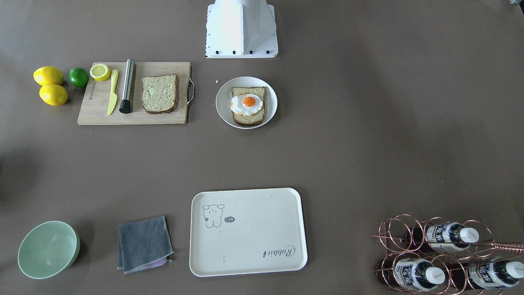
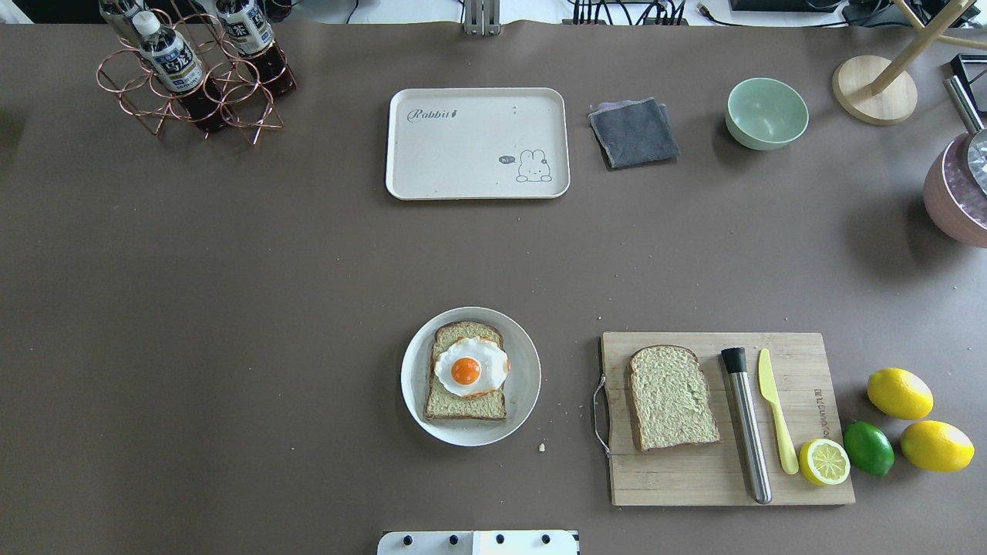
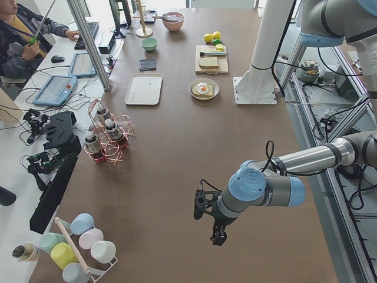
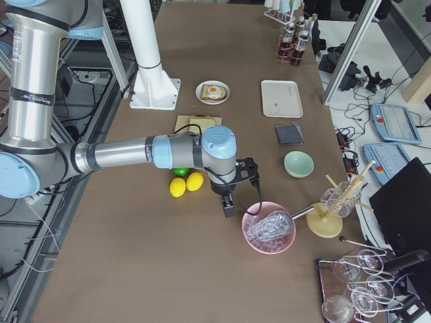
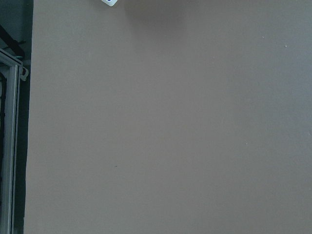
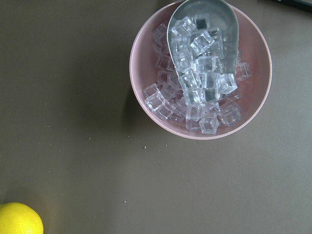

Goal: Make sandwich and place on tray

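Observation:
One bread slice point(image 2: 465, 401) lies on a round white plate point(image 2: 526, 362) with the fried egg point(image 2: 469, 370) on top of it. The second bread slice point(image 2: 672, 397) lies bare on the wooden cutting board point(image 2: 694, 482). The cream tray point(image 2: 478, 123) lies at the far side of the table with nothing on it. My left gripper point(image 3: 219, 239) hangs over bare table far from the food, and it is open. My right gripper point(image 4: 229, 208) hangs by the pink ice bowl point(image 4: 268, 232), and it is open too.
On the board lie a yellow knife point(image 2: 775, 408), a steel rod point(image 2: 748, 428) and a lemon half point(image 2: 823, 461). Two lemons point(image 2: 899, 393) and a lime point(image 2: 867, 447) lie beside it. A grey cloth point(image 2: 634, 132), green bowl point(image 2: 766, 113) and bottle rack point(image 2: 193, 77) flank the tray.

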Tool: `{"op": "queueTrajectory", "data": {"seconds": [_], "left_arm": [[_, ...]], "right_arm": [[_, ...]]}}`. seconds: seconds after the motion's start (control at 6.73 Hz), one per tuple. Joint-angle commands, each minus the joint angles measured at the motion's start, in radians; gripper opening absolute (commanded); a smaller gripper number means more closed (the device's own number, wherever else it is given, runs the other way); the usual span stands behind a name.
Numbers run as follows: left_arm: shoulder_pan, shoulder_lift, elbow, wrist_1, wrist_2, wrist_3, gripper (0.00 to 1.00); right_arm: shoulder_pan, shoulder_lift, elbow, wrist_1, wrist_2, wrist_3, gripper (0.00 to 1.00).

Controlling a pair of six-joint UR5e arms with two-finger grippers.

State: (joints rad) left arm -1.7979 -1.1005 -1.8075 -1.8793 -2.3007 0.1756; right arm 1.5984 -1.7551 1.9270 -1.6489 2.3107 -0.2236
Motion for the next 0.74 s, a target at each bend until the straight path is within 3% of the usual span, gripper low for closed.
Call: {"op": "queueTrajectory", "data": {"seconds": [0.0,0.59], "left_arm": [[0.002,0.007,0.01,-0.001,0.001,0.004,0.97],[0.003,0.007,0.0,0.002,0.0,0.008,0.97]], "right_arm": [[-0.005,0.008,0.0,0.0,-0.001,0.001,1.0],[-0.005,0.0,-0.002,0.0,0.001,-0.006,1.0]]}}
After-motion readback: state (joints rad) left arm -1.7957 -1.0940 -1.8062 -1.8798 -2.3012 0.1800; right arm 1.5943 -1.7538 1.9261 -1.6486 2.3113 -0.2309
